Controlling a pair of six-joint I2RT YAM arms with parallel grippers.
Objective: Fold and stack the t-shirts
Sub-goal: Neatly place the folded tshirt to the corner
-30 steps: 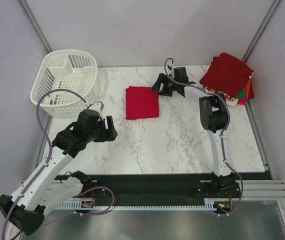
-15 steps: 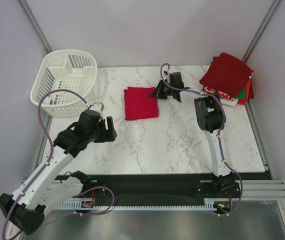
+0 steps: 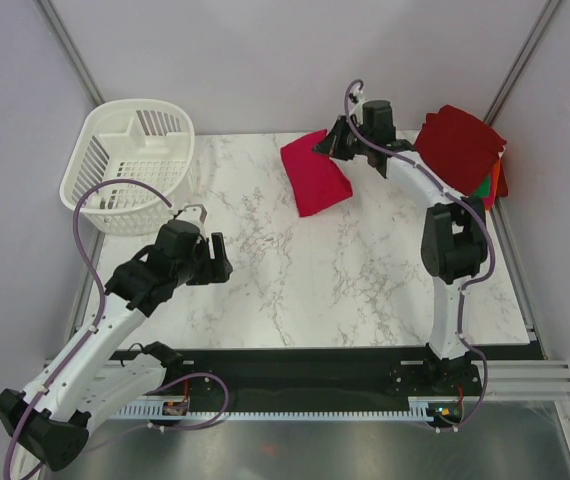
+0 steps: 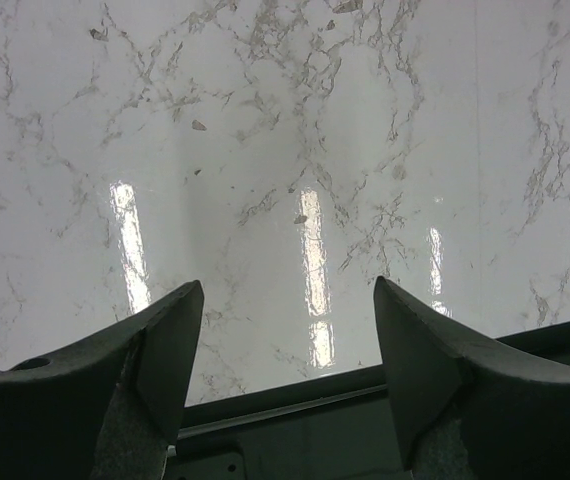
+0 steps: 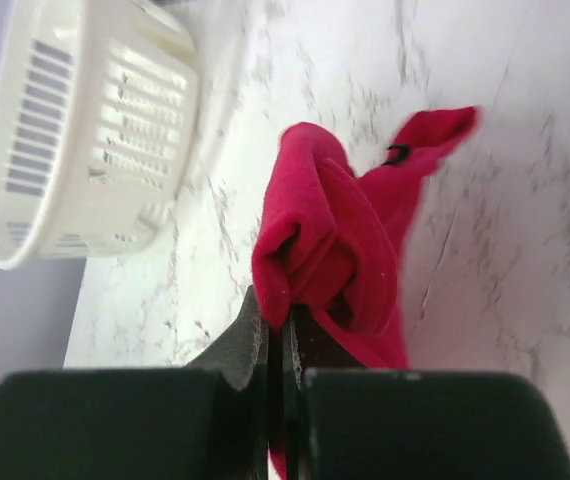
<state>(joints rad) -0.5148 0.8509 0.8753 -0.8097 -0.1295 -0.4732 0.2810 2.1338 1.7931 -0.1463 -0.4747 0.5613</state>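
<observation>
1. The right gripper (image 3: 331, 147), in the upper middle of the top view, is clamped on the bright red t-shirt (image 3: 315, 175); the right wrist view shows its jaws pressed together on a bunched fold of the cloth
2. The shirt hangs from the jaws toward the lower left as a tilted, folded bundle; I cannot tell whether its lower edge touches the table (image 3: 345, 280)
3. The stack of folded t-shirts (image 3: 460, 145) sits in the upper right of the top view, dark red on top, with green, white and orange edges showing beneath
4. The left gripper (image 3: 223, 259), left of centre, has its jaws wide apart, holding nothing, over bare marble
5. The white basket (image 3: 130, 165) stands in the upper left, well apart from the held shirt
</observation>
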